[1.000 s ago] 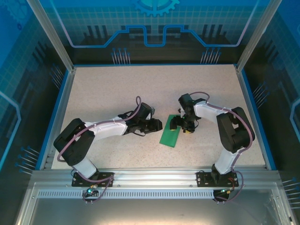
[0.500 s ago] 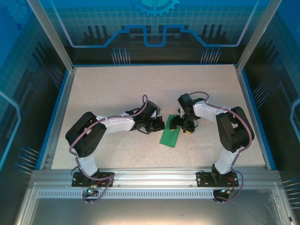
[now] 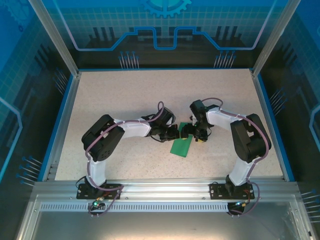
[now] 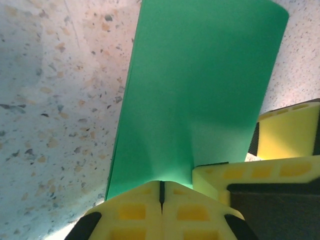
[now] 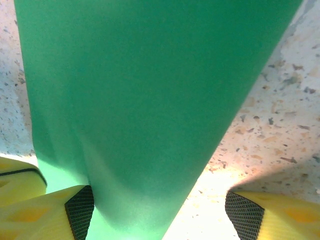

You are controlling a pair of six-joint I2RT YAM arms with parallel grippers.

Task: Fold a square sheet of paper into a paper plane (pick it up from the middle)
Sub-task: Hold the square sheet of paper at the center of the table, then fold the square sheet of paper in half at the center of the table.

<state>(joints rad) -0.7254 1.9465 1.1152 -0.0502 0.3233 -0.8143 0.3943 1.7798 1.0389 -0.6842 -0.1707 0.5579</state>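
Pressing together with no gap between its yellow fingers [image 4: 135, 212], the left end effector [image 4: 161, 184] sits right at the near edge of the square sheet of paper [image 4: 200, 90]. The green surface dimples slightly just ahead of the tips. Whether that edge is actually caught between the pads or only touched by them is hard to tell from the left wrist view, since the seam hides it.

Just to the side, a yellow finger [image 4: 235, 172] of the right end effector rests on the same sheet, touching the left one's finger.

From the right wrist view, the right end effector [image 5: 160, 202] stands with its fingers wide apart. One finger [image 5: 45, 212] lies over the green paper [image 5: 140, 90], and the other [image 5: 272, 217] is off the sheet above the bare speckled tabletop [image 5: 280, 130]. It straddles the paper's long edge and grips nothing.

In the top external view, the left end effector [image 3: 175, 133] and the right end effector [image 3: 191, 131] meet nearly tip to tip over the far end of the paper [image 3: 181, 146]. The sheet lies as a narrow green oblong, flat on the tabletop [image 3: 125, 95], slanting from between the two tools towards the near edge, roughly at the middle of the work area.

The left arm [image 3: 132, 129] reaches in low from the left, and the right arm [image 3: 225, 119] curls in from the right.
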